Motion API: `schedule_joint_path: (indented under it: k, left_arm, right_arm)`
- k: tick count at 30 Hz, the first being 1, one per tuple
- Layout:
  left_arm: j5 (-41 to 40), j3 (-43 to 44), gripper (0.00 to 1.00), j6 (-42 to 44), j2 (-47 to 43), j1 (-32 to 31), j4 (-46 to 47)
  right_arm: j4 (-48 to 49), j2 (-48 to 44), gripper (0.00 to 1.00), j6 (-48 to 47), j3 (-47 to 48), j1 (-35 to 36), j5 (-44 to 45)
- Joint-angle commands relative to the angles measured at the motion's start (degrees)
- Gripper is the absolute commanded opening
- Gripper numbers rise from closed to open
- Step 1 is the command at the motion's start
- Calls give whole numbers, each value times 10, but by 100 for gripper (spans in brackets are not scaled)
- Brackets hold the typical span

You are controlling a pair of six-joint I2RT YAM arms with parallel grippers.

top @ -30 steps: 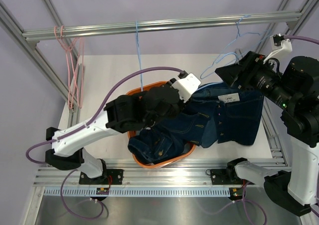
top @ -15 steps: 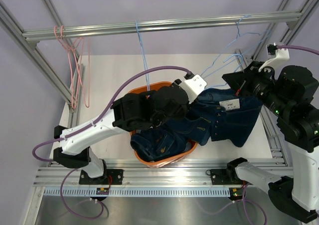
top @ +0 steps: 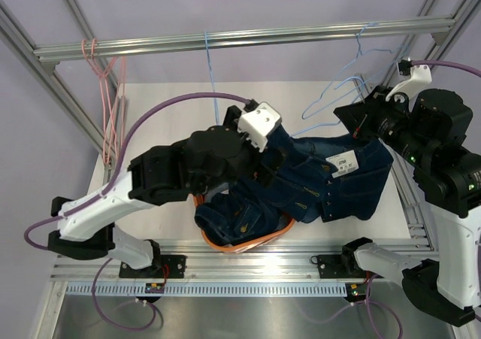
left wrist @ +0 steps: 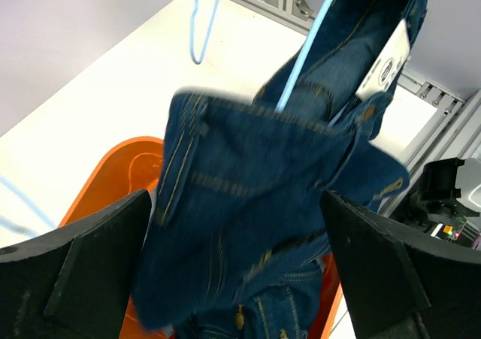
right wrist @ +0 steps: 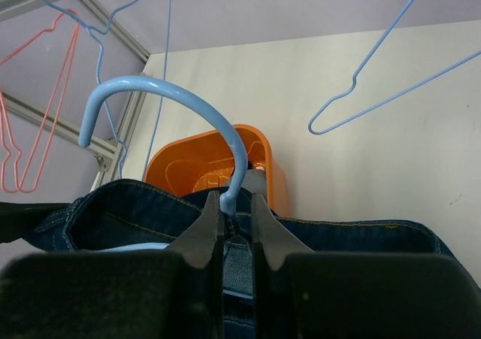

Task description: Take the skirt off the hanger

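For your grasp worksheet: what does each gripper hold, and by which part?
The right gripper pinches the light-blue hanger at the neck below its hook. The left gripper stands open, holding nothing.

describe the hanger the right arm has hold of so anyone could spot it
Find the right end effector over the right side of the table: it is shut on the hanger just above the dark denim skirt. Its hook is thin and light blue and it carries denim, while the other blue hangers nearby are bare.
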Motion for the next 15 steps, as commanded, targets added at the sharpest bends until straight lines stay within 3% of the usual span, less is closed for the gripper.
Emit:
schedule_joint_path:
  k: [1, 10, 15]
  left_arm:
    - [-23, -54, 99, 10, -72, -2, 58]
    - [20, -176, 99, 31, -184, -2, 103]
    - [76, -240, 99, 66, -210, -2, 135]
  right_arm:
    - [28, 1, 0, 6, 46, 2, -4]
    - [-9, 8, 0, 2, 101, 2, -35]
    - [-31, 17, 0, 16, 144, 1, -103]
